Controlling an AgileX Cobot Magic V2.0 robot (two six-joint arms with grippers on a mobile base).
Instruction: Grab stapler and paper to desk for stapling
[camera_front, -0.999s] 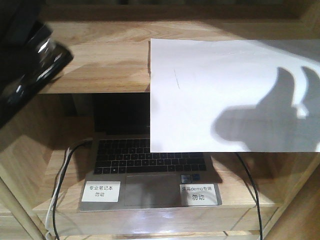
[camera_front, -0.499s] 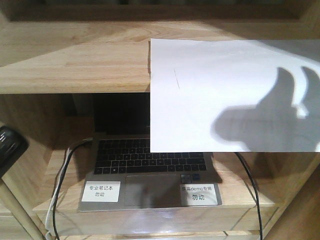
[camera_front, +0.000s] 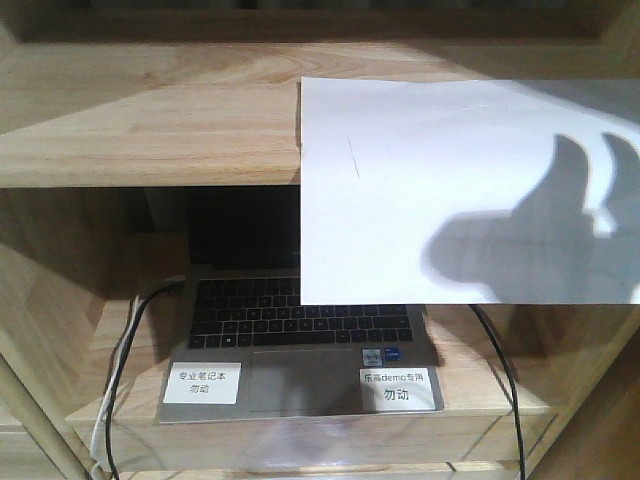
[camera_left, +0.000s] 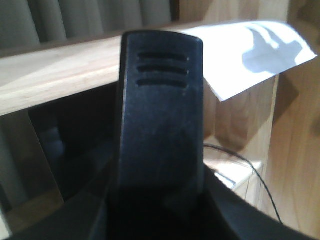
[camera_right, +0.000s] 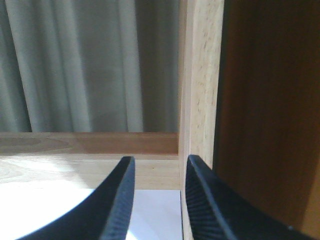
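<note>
The paper (camera_front: 460, 190) is seen in the upper right of the front view, laid on the top board of the shelf unit (camera_front: 150, 130). Its lower half overhangs the edge and hides the right part of the screen of the laptop (camera_front: 300, 340). The right gripper (camera_right: 159, 200) is held over the sheet beside the shelf's upright, its jaws parted by a narrow gap with nothing between them. The left gripper (camera_left: 160, 215) appears closed around the stapler (camera_left: 160, 110), which fills the middle of its wrist view. If the thin sheet is pinched too lightly or too near its edge, it could be creased or slid off the board onto the laptop. The carried stapler could also be knocked against the shelf. Counted: one sheet, one stapler, one laptop, two white labels (camera_front: 208, 382).
</note>
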